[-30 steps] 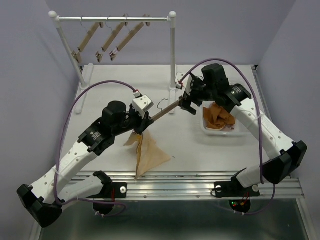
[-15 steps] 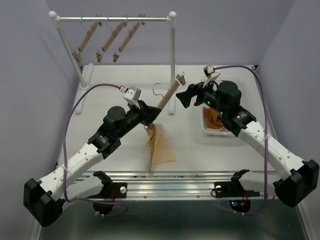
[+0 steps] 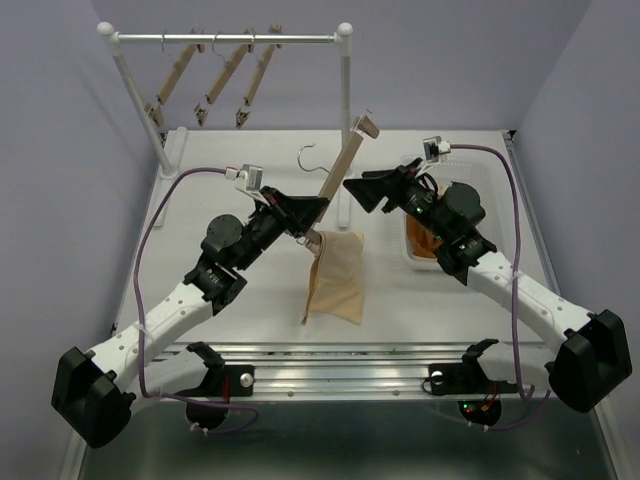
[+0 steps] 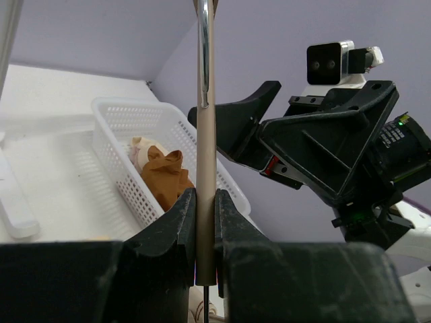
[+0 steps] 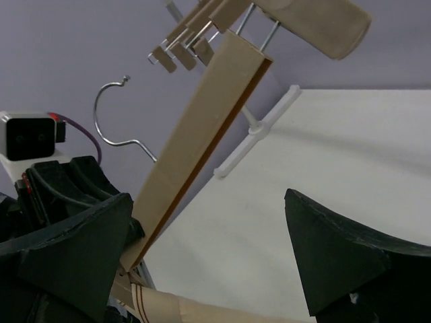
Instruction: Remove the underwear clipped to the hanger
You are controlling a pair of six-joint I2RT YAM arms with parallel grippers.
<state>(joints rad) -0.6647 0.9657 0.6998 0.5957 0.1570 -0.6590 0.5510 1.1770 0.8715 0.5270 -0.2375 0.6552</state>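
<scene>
My left gripper (image 3: 312, 218) is shut on the lower part of a wooden clip hanger (image 3: 342, 172) and holds it steeply tilted over the table; the left wrist view shows the bar (image 4: 205, 168) clamped between the jaws. The cream underwear (image 3: 337, 278) hangs from the hanger's lower end, and its hem is clear of the table. The hanger's upper clip (image 3: 365, 126) holds nothing. My right gripper (image 3: 362, 190) is open and empty, just right of the bar (image 5: 202, 131). The cream waistband (image 5: 145, 304) shows below. The rust-brown underwear (image 4: 166, 179) and the pinkish-beige one (image 4: 141, 148) lie in the white basket (image 3: 455, 262).
A white clothes rack (image 3: 345, 120) stands at the back left with three bare wooden hangers (image 3: 215, 82) on its rail. Its right post is just behind the held hanger. The basket (image 4: 114, 138) sits at the right, under my right arm.
My left gripper has raised the hanger and tipped it more upright, moving right. My right gripper left the hanger's upper clip and now faces the bar, open. The underwear hangs from one end.
</scene>
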